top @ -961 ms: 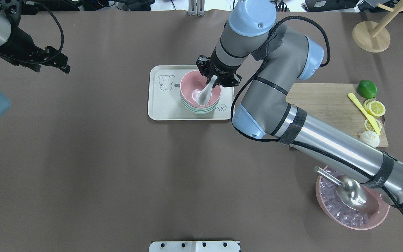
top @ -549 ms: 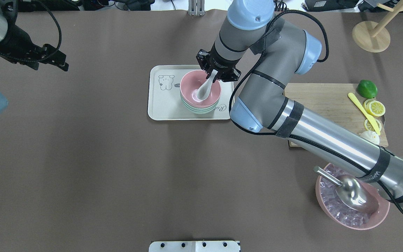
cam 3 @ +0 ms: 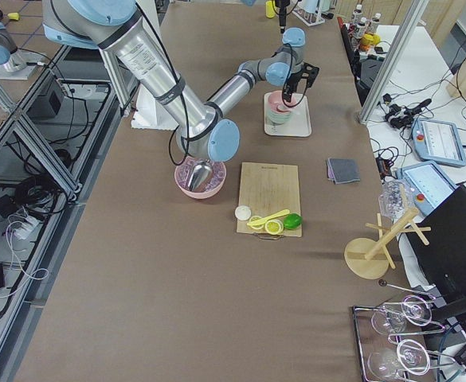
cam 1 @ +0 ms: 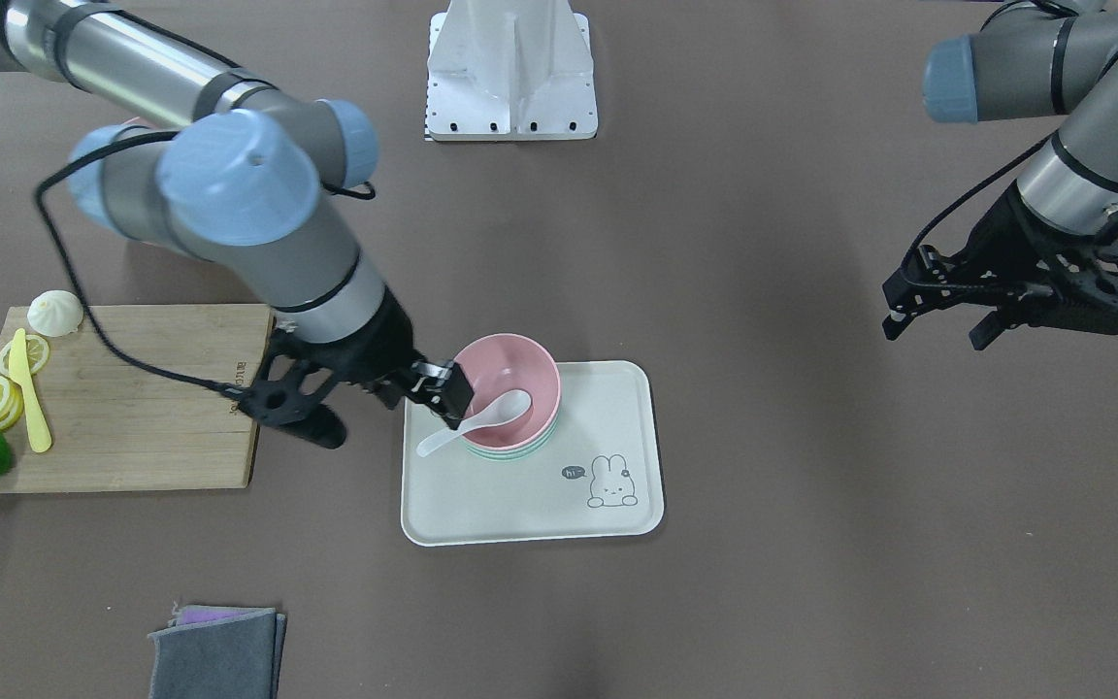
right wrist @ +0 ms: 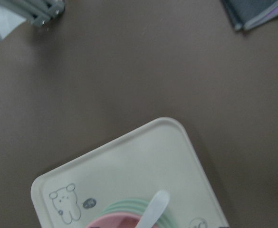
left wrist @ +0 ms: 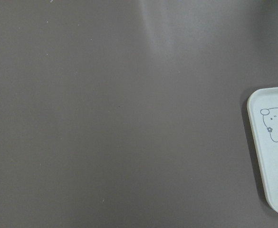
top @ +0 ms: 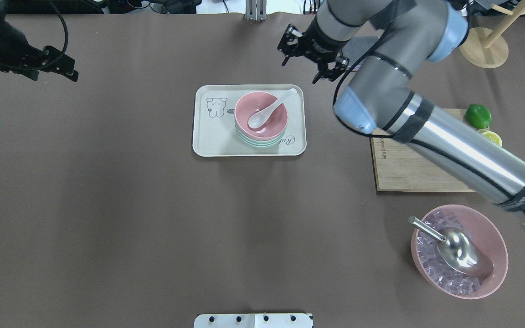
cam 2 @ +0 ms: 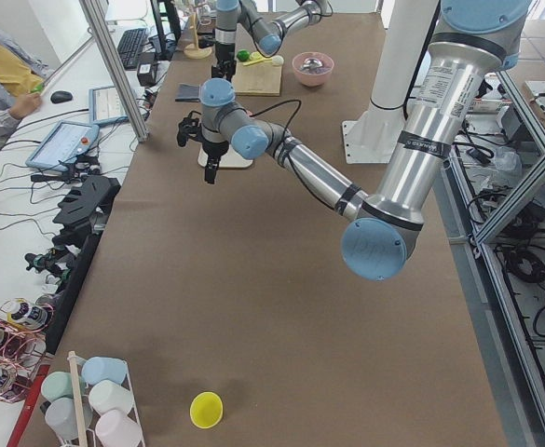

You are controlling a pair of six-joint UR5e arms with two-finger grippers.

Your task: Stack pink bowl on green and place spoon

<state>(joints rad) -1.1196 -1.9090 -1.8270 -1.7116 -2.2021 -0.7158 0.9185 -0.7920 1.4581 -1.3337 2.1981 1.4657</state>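
A pink bowl [top: 244,109] sits stacked in a green bowl [top: 260,144] on a cream tray [top: 212,136]. A white spoon [top: 269,108] lies in the pink bowl, its handle resting on the far right rim. My right gripper [top: 300,69] is open and empty, raised beyond the tray's far right corner, apart from the spoon. Its wrist view shows the tray [right wrist: 143,161] and the spoon handle [right wrist: 155,206] below it. My left gripper [top: 69,73] is open and empty at the far left, well away from the tray.
A wooden cutting board [top: 408,168] with a lime [top: 478,116] and lemon slices lies right of the tray. A second pink bowl [top: 495,237] holds ice and a metal scoop at the near right. A wooden stand [top: 483,45] is at the far right. A grey cloth [cam 1: 214,650] lies beyond the board.
My right gripper has let go of the spoon and moved slightly up and toward the far right. The spoon now rests in the pink bowl. The left gripper drifted slightly farther left.
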